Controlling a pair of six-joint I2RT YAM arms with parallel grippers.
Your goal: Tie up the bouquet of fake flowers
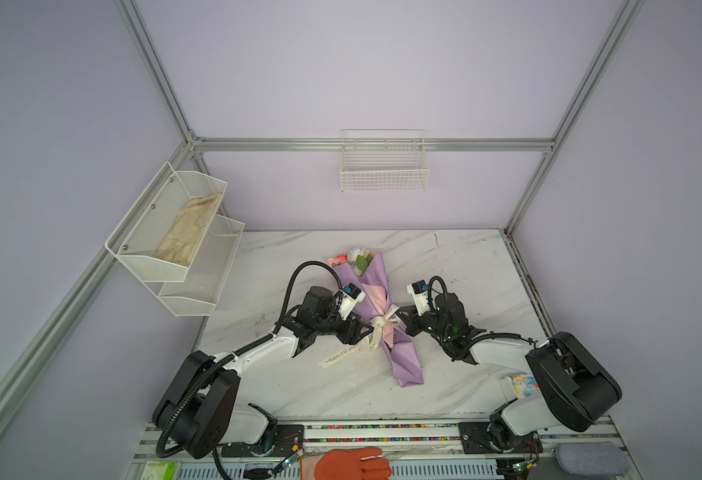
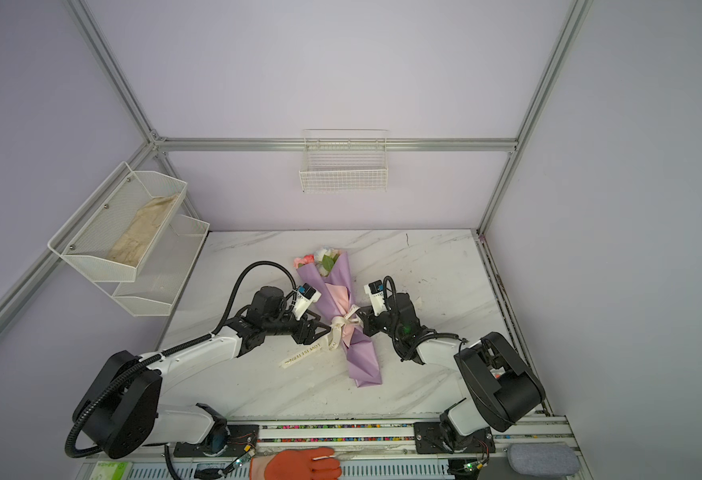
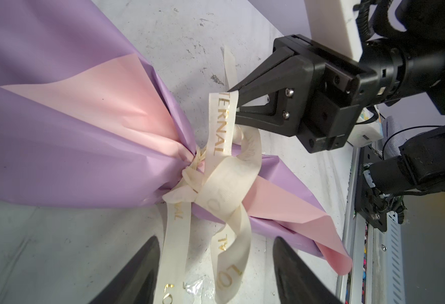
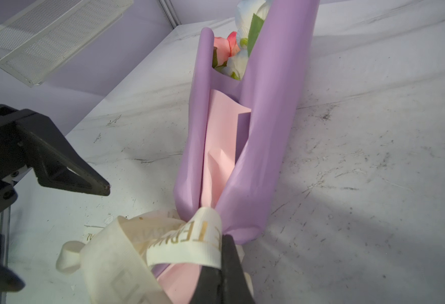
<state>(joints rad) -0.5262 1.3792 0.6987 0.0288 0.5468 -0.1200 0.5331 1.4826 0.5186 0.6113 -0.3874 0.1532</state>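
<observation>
Bouquet [image 1: 403,357] lies flat mid-table [image 1: 457,266], fake flowers [image 1: 355,257] at its far end, cream ribbon [image 3: 221,123] knotted round its waist. Right gripper [image 3: 236,105] pinched tight on one ribbon tail. Left gripper [image 3: 216,239] spread apart, straddling loose ribbon tails, gripping nothing.

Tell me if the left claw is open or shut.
Open. In the left wrist view the left claw has its fingers spread wide, the cream ribbon lying loose between them, unpinched.
</observation>
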